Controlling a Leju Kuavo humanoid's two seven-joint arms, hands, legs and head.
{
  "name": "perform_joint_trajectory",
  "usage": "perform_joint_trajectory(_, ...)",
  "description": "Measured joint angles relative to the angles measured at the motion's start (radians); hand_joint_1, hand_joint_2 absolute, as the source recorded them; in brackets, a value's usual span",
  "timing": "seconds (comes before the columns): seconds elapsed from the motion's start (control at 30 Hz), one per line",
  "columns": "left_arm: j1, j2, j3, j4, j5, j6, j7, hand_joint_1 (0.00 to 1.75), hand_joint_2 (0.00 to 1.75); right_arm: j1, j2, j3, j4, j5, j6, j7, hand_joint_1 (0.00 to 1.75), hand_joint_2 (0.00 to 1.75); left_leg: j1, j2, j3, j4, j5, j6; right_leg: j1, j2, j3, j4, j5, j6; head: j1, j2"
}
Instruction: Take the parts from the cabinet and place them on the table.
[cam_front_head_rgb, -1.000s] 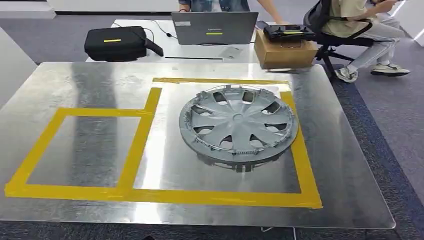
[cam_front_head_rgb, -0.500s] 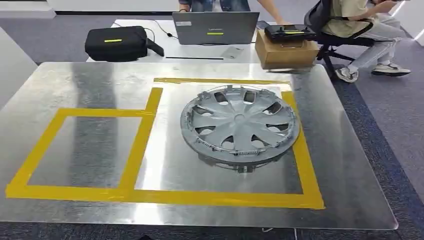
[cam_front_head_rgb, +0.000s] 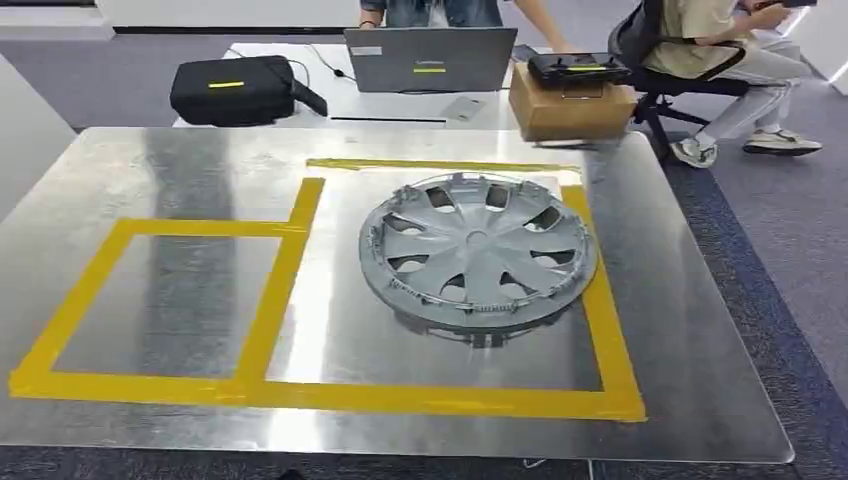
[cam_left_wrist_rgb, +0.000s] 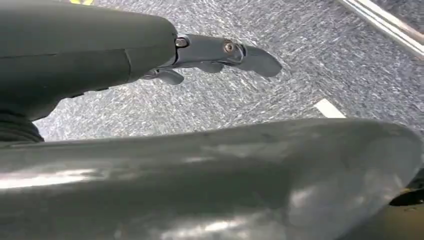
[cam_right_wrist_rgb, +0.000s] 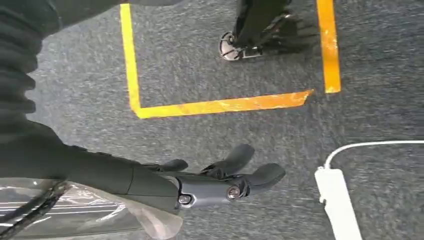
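A grey plastic wheel cover (cam_front_head_rgb: 477, 252) lies flat on the shiny metal table (cam_front_head_rgb: 180, 170), inside the larger of two yellow taped rectangles (cam_front_head_rgb: 603, 330). The smaller taped rectangle (cam_front_head_rgb: 165, 300) to its left holds nothing. My left hand (cam_left_wrist_rgb: 220, 55) hangs over grey carpet with its fingers stretched out and nothing in them. My right hand (cam_right_wrist_rgb: 220, 180) also hangs above the carpet, fingers apart and holding nothing.
Behind the metal table stands a desk with a black bag (cam_front_head_rgb: 238, 87), a laptop (cam_front_head_rgb: 430, 58) and a cardboard box (cam_front_head_rgb: 570, 100). A person (cam_front_head_rgb: 720, 50) sits on a chair at the back right, another stands behind the laptop. Yellow floor tape (cam_right_wrist_rgb: 220, 106) and a white power strip (cam_right_wrist_rgb: 337, 200) lie under my right hand.
The head view shifts slightly, so the camera has moved a little. The wheel cover stays where it is on the table.
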Motion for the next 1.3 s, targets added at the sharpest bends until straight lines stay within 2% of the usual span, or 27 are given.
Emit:
perform_joint_trajectory(0.1,0.000,0.000,0.006,0.000,-0.001,0.000,0.000,0.00,0.00,0.000,0.000,0.000,0.000,-0.002,-0.002,-0.001,0.00,1.75,0.001,0.000,0.002,-0.002,0.011,-0.022,0.002,0.002,-0.010,-0.007,-0.006,-0.018,0.000,0.000)
perform_joint_trajectory(0.13,0.002,0.001,0.008,0.000,-0.001,0.000,0.000,0.00,0.00,0.001,0.001,0.000,0.000,-0.002,-0.003,-0.001,0.00,1.75,0.004,0.000,-0.002,0.003,0.006,-0.028,-0.005,-0.002,-0.018,-0.013,0.005,-0.032,0.000,0.000)
perform_joint_trajectory(0.2,0.003,0.001,0.011,0.000,-0.002,0.003,0.000,0.00,0.00,0.001,0.000,0.000,0.000,-0.002,-0.004,-0.002,0.00,1.75,0.006,0.004,-0.028,0.081,-0.088,-0.037,-0.003,-0.006,-0.026,-0.012,0.018,-0.048,-0.005,0.000)
perform_joint_trajectory(0.27,0.003,0.001,0.012,0.000,-0.002,0.003,0.000,0.00,0.00,0.004,0.000,0.000,0.000,-0.002,-0.010,-0.002,0.00,1.75,0.008,0.005,-0.070,0.238,-0.185,-0.043,0.001,-0.011,-0.043,-0.011,0.029,-0.052,-0.005,0.000)
perform_joint_trajectory(0.3,0.003,0.001,0.013,0.000,-0.002,0.004,0.000,0.00,0.00,0.004,0.000,0.000,0.000,-0.004,-0.011,-0.002,0.00,1.75,0.008,0.005,-0.076,0.286,-0.205,-0.044,0.004,-0.013,-0.052,-0.009,0.035,-0.052,-0.005,0.000)
perform_joint_trajectory(0.37,0.004,0.001,0.013,0.000,-0.002,0.004,0.000,0.00,0.00,0.003,0.000,0.000,0.000,-0.005,-0.011,-0.002,0.00,1.75,0.008,0.005,-0.027,0.249,-0.175,-0.040,0.007,-0.013,-0.069,-0.006,0.046,-0.052,-0.005,0.000)
perform_joint_trajectory(0.4,0.004,0.001,0.013,0.000,-0.002,0.004,0.000,0.00,0.00,0.003,0.000,0.000,0.000,-0.006,-0.011,-0.002,0.00,1.75,0.007,0.005,0.017,0.184,-0.146,-0.036,0.009,-0.013,-0.074,-0.005,0.050,-0.052,-0.005,0.000)
perform_joint_trajectory(0.43,0.003,0.001,0.014,0.000,-0.002,0.004,0.000,0.00,0.00,0.003,0.001,0.000,0.000,-0.006,-0.011,-0.002,0.00,1.75,0.006,0.005,0.089,0.072,-0.110,-0.026,0.011,-0.012,-0.079,-0.005,0.056,-0.050,-0.006,0.000)
perform_joint_trajectory(0.47,0.000,0.003,0.014,0.000,-0.002,0.005,0.000,0.00,0.00,0.001,0.003,0.000,0.000,-0.006,-0.012,-0.002,0.00,1.75,0.001,0.005,0.143,-0.013,-0.103,-0.015,0.010,-0.013,-0.081,-0.004,0.061,-0.048,-0.005,0.000)
perform_joint_trajectory(0.5,-0.002,0.005,0.014,0.000,-0.002,0.005,0.000,0.00,0.00,0.003,0.006,0.000,0.000,-0.006,-0.012,-0.003,0.00,1.75,-0.002,0.008,0.157,-0.045,-0.108,-0.014,0.014,-0.013,-0.086,-0.003,0.067,-0.041,-0.004,0.000)
perform_joint_trajectory(0.57,-0.002,0.005,0.014,0.000,-0.002,0.006,0.000,0.00,0.00,0.001,0.006,0.000,0.000,-0.006,-0.015,-0.003,0.00,1.75,-0.007,0.008,0.144,-0.042,-0.097,-0.010,0.009,-0.014,-0.087,-0.007,0.081,-0.027,-0.008,0.000)
perform_joint_trajectory(0.63,0.001,0.005,0.014,0.000,-0.002,0.006,0.000,0.00,0.00,0.003,0.006,0.000,0.000,-0.006,-0.014,-0.003,0.00,1.75,-0.003,0.010,0.133,-0.058,-0.076,0.005,0.012,-0.013,-0.087,-0.014,0.094,-0.012,-0.007,0.000)
perform_joint_trajectory(0.67,-0.001,0.005,0.014,0.000,-0.002,0.006,0.000,0.00,0.00,0.003,0.005,0.000,0.000,-0.006,-0.014,-0.003,0.00,1.75,0.001,0.017,0.129,-0.062,-0.063,0.013,0.008,-0.010,-0.098,0.001,0.062,-0.011,-0.005,0.000)
perform_joint_trajectory(0.7,-0.002,0.005,0.015,0.000,-0.002,0.006,-0.001,0.00,0.00,0.004,0.005,0.000,0.000,-0.006,-0.016,-0.003,0.00,1.75,0.001,0.016,0.117,-0.063,-0.054,0.024,0.008,-0.009,-0.120,0.044,0.006,-0.010,0.000,0.000)
perform_joint_trajectory(0.77,0.000,0.004,0.015,0.000,-0.002,0.005,-0.001,0.00,0.00,0.002,0.006,0.000,0.000,-0.005,-0.014,-0.003,0.00,1.75,-0.001,0.018,0.094,-0.060,-0.037,0.025,0.005,-0.009,-0.156,0.188,-0.099,-0.003,0.001,0.000)
perform_joint_trajectory(0.8,0.001,0.003,0.015,0.000,-0.002,0.005,-0.001,0.00,0.00,0.002,0.006,0.000,0.000,-0.006,-0.014,-0.003,0.00,1.75,-0.003,0.021,0.079,-0.058,-0.028,0.025,0.005,-0.009,-0.169,0.255,-0.126,0.001,0.001,0.000)
perform_joint_trajectory(0.83,0.000,0.003,0.015,0.000,-0.002,0.005,-0.001,0.00,0.00,0.003,0.005,0.000,0.000,-0.006,-0.014,-0.003,0.00,1.75,-0.003,0.022,0.066,-0.056,-0.019,0.023,0.005,-0.009,-0.164,0.282,-0.117,0.003,0.001,0.000)
perform_joint_trajectory(0.9,0.000,0.003,0.015,0.000,-0.002,0.005,-0.001,0.00,0.00,0.003,0.005,0.000,0.000,-0.006,-0.014,-0.003,0.00,1.75,-0.001,0.022,0.039,-0.047,-0.005,0.017,0.003,-0.009,-0.096,0.218,-0.045,0.006,0.002,0.000)
perform_joint_trajectory(0.93,0.000,0.003,0.015,0.000,-0.002,0.005,-0.002,0.00,0.00,0.002,0.005,0.000,0.000,-0.008,-0.015,-0.004,0.00,1.75,0.001,0.022,0.027,-0.038,0.000,0.013,0.001,-0.009,-0.037,0.135,-0.012,0.007,0.001,0.000)
perform_joint_trajectory(0.97,-0.001,0.003,0.016,0.000,-0.002,0.006,-0.002,0.00,0.00,0.000,0.005,0.000,0.000,-0.009,-0.015,-0.006,0.00,1.75,0.001,0.022,0.020,-0.027,0.003,0.008,-0.001,-0.009,0.027,0.043,-0.004,0.009,0.002,0.000)
perform_joint_trajectory(1.0,-0.001,0.004,0.016,0.000,-0.002,0.006,-0.003,0.00,0.00,-0.003,0.005,0.001,0.001,-0.011,-0.015,-0.008,0.00,1.75,-0.005,0.022,0.008,-0.017,0.005,0.002,0.000,-0.007,0.077,-0.030,-0.042,0.011,0.005,0.000)
perform_joint_trajectory(1.03,-0.002,0.004,0.016,0.000,-0.002,0.006,-0.003,0.00,0.00,-0.003,0.005,0.001,0.001,-0.012,-0.015,-0.011,0.00,1.75,-0.007,0.021,0.003,-0.008,0.010,-0.004,0.002,-0.002,0.083,-0.045,-0.047,0.000,0.000,0.000)
perform_joint_trajectory(1.13,0.000,0.005,0.019,0.000,-0.002,0.006,-0.004,0.00,0.00,0.001,0.005,0.001,0.001,-0.018,-0.016,-0.012,0.00,1.75,-0.004,0.020,-0.002,-0.008,0.030,-0.021,0.006,-0.008,0.054,-0.037,-0.037,-0.025,0.003,0.000)
perform_joint_trajectory(1.17,0.002,0.005,0.020,0.000,-0.002,0.006,-0.004,0.00,0.00,0.001,0.005,0.001,0.001,-0.019,-0.016,-0.012,0.00,1.75,0.000,0.019,-0.007,-0.001,0.017,-0.026,0.001,-0.014,0.045,-0.040,-0.028,-0.039,0.003,0.000)
perform_joint_trajectory(1.2,0.003,0.004,0.020,0.000,-0.002,0.006,-0.004,0.00,0.00,0.000,0.005,0.001,0.001,-0.019,-0.016,-0.012,0.00,1.75,0.000,0.018,-0.017,0.027,-0.040,-0.031,0.002,-0.014,0.034,-0.040,-0.019,-0.048,-0.002,0.000)
perform_joint_trajectory(1.27,0.002,0.004,0.021,0.000,-0.003,0.006,-0.004,0.00,0.00,0.001,0.005,0.001,0.000,-0.019,-0.018,-0.012,0.00,1.75,0.004,0.018,-0.047,0.167,-0.165,-0.038,0.005,-0.016,0.009,-0.039,0.002,-0.056,-0.005,0.000)
perform_joint_trajectory(1.3,0.002,0.004,0.022,0.000,-0.003,0.006,-0.004,0.00,0.00,0.002,0.005,0.001,0.000,-0.020,-0.018,-0.012,0.00,1.75,0.004,0.018,-0.058,0.240,-0.201,-0.039,0.008,-0.017,-0.003,-0.037,0.011,-0.056,-0.004,0.000)
